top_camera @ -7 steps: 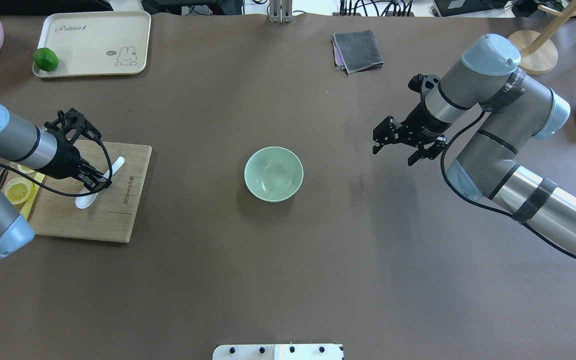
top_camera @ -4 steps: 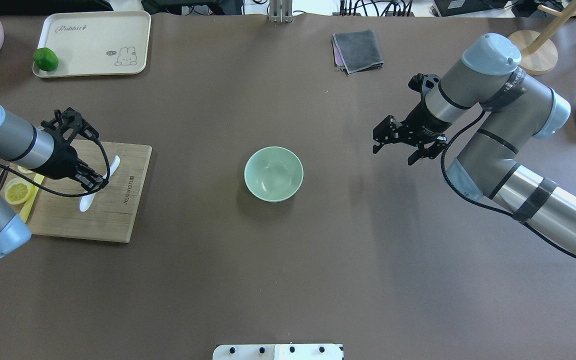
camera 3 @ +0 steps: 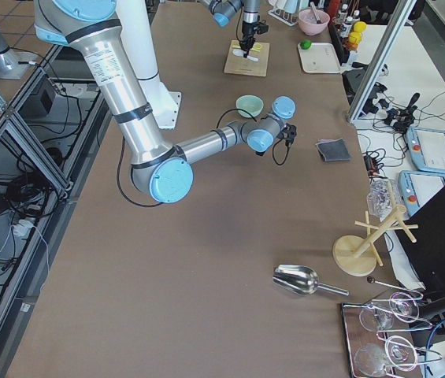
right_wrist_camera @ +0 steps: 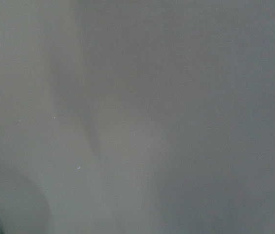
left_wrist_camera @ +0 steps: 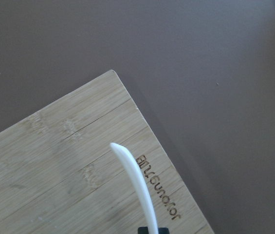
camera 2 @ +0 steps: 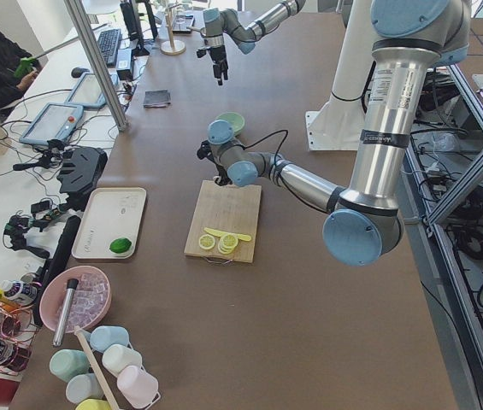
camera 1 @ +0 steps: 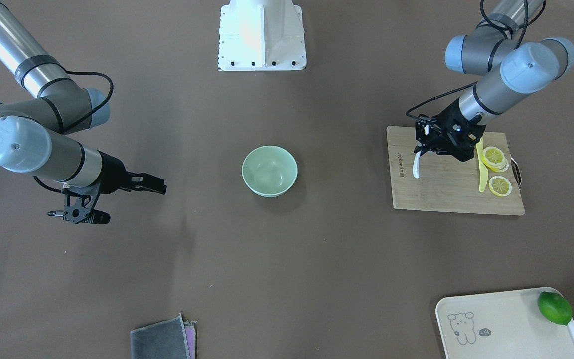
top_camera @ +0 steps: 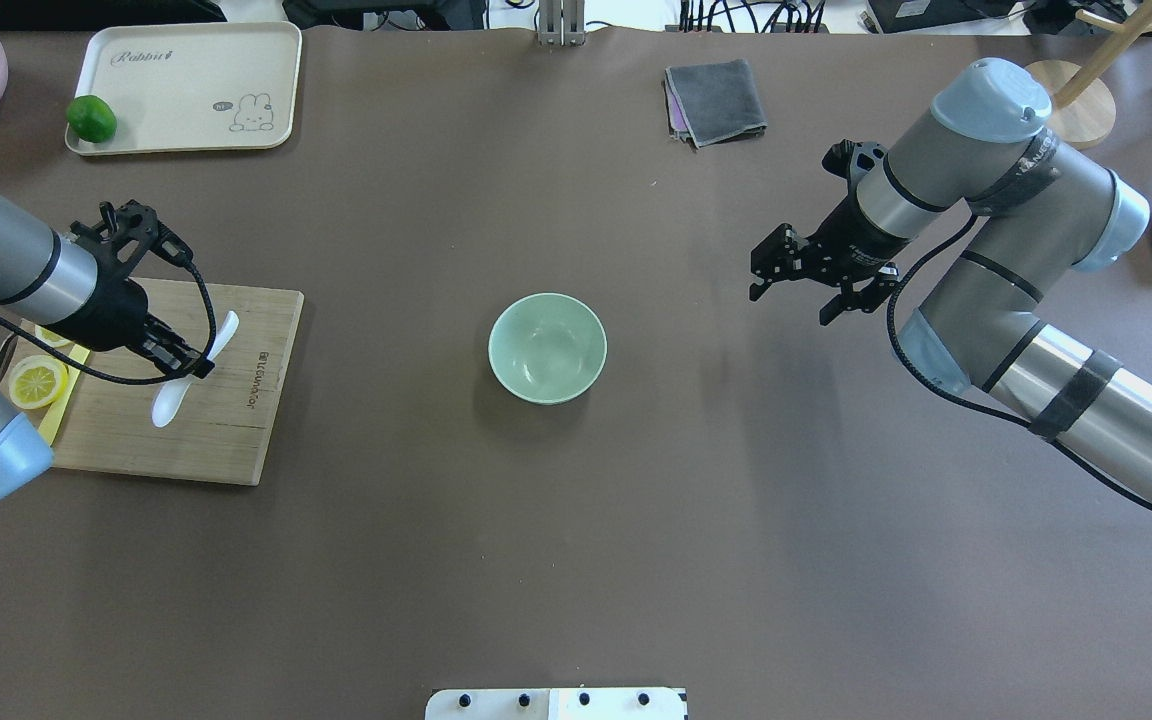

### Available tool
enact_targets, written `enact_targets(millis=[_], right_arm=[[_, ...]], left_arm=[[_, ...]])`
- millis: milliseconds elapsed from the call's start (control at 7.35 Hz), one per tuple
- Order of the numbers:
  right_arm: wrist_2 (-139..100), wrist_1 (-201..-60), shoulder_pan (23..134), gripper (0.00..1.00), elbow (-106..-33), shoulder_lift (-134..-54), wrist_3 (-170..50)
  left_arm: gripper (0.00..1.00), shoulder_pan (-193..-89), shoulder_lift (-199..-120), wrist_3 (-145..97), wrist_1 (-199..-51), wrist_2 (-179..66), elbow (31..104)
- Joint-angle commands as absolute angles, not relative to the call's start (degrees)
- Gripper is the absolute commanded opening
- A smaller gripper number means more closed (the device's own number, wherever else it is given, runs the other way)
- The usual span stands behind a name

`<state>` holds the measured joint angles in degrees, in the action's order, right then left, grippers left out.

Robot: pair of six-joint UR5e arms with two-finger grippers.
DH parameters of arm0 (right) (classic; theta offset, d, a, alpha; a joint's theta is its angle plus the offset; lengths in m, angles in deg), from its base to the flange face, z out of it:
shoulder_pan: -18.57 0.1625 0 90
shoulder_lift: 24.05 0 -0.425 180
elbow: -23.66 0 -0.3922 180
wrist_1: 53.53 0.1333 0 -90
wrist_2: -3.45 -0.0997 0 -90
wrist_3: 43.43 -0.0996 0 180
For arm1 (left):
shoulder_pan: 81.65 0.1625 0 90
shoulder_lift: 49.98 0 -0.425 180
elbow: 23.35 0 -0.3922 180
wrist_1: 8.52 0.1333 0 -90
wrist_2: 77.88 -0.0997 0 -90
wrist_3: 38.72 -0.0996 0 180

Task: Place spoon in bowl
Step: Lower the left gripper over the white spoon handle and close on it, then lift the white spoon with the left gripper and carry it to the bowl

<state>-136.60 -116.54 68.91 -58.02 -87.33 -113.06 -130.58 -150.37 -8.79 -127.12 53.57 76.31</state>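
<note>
The left arm comes in low over its own end of the table, its wrist bent so that the left gripper [top_camera: 198,365] points down and slightly toward the middle, above the board [top_camera: 226,440]. Its fingers are closed narrowly on the handle of the spoon [top_camera: 168,403], which slants from the grip with the handle tip toward the far side and the scoop lower and nearer the robot. The spoon is over the board's bowl-side half; whether the scoop touches the wood cannot be told. In the left wrist view the handle [left_wrist_camera: 137,180] runs up from the fingers across the board's corner. Lemon slices [top_camera: 36,380] lie on the board's outer end, apart from the spoon. The bowl [top_camera: 547,348] stands upright at the table's middle, well apart from both grippers. The right arm reaches in from the other side with its elbow folded, forearm raised and wrist turned toward the bowl. The right gripper [top_camera: 789,305] hangs above bare table with its fingers spread wide, holding nothing.
</note>
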Motion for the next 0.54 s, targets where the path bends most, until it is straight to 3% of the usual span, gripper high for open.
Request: enact_targets(millis=[0,408], right_arm=[[-136.7,-116.6,69.5,1.00,-58.6,-87.6,-113.1],[-136.7,-116.6,69.9,1.00,-59.8,-89.3,-113.0]], left_arm=[[0.00,-130.1,-152.3,6.3,-132.8,53.4,76.2],[0.00,-126.4,-159.8,27.0,-136.7,54.0,75.4]])
